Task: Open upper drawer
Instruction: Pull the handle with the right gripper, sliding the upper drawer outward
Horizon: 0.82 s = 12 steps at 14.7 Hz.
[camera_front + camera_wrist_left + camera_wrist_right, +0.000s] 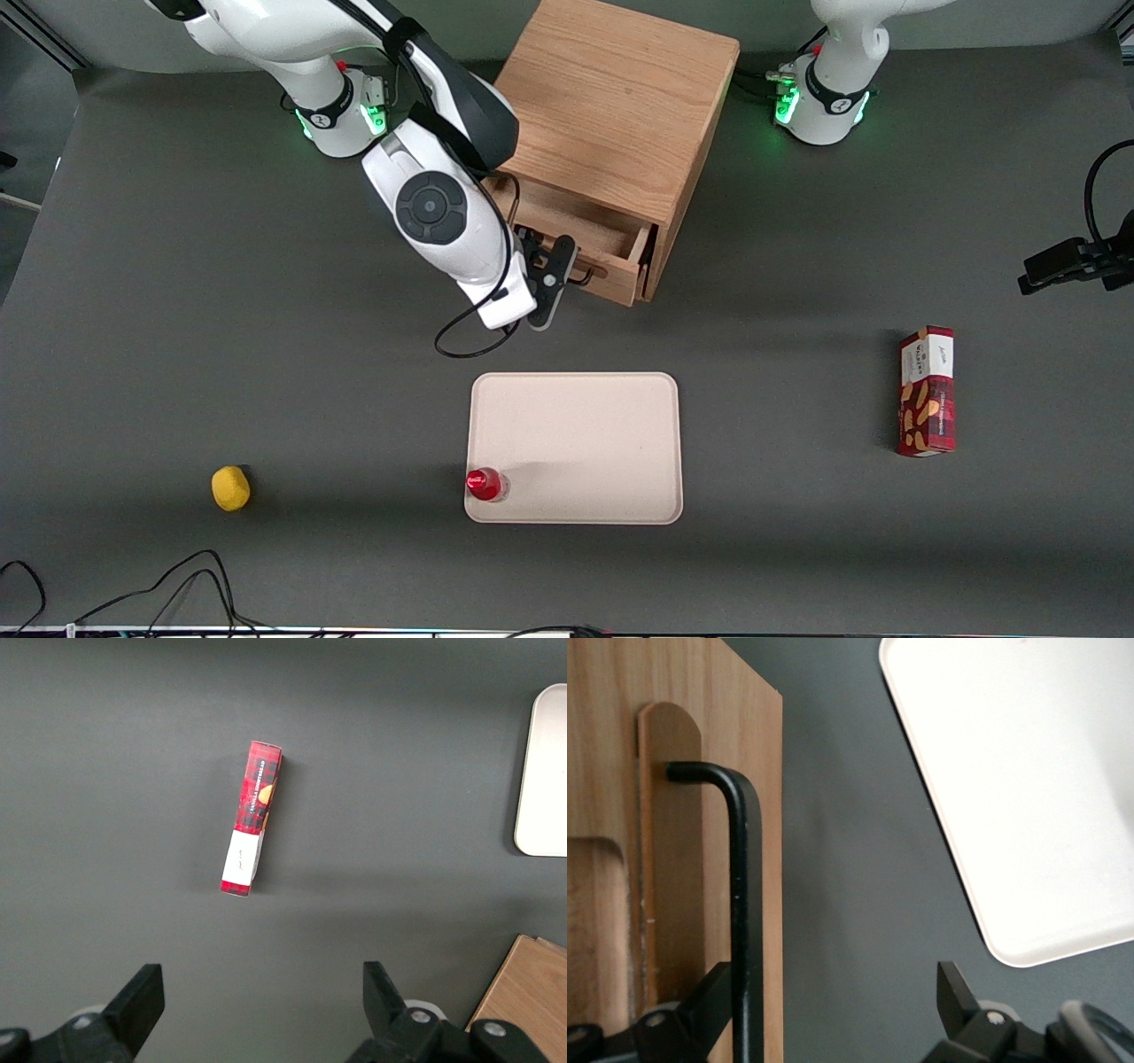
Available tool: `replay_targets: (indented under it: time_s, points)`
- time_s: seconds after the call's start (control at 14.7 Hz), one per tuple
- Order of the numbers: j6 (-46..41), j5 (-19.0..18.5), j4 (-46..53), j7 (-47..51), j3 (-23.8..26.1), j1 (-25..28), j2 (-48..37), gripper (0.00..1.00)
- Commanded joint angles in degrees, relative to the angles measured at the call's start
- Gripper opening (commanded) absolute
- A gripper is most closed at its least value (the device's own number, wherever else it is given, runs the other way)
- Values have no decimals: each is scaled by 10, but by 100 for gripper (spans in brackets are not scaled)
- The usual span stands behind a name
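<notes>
The upper drawer of the light oak cabinet stands pulled partway out, and its bare wooden inside shows from above. In the right wrist view the drawer front carries the black bar handle. My right gripper hangs in front of the drawer front, open. The handle bar runs between the fingers of the gripper, close against one finger, while the other finger stands wide apart over the dark table.
A cream tray lies nearer the front camera than the cabinet, with a red-capped bottle on its corner. A yellow fruit lies toward the working arm's end, a red biscuit box toward the parked arm's. Cables trail along the front edge.
</notes>
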Motion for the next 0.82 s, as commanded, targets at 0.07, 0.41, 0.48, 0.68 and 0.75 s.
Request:
replay_targets:
  time_s: [0.07, 0.41, 0.48, 0.68, 0.75]
  points:
    - [-3, 13, 41, -10, -18, 3, 25, 100]
    - [-1, 13, 50, -22, -35, 3, 29, 100]
    - [1, 14, 54, -24, -44, 4, 29, 100]
    - [2, 18, 70, -24, -48, -2, 36, 100]
    - [2, 19, 72, -28, -51, -2, 38, 100]
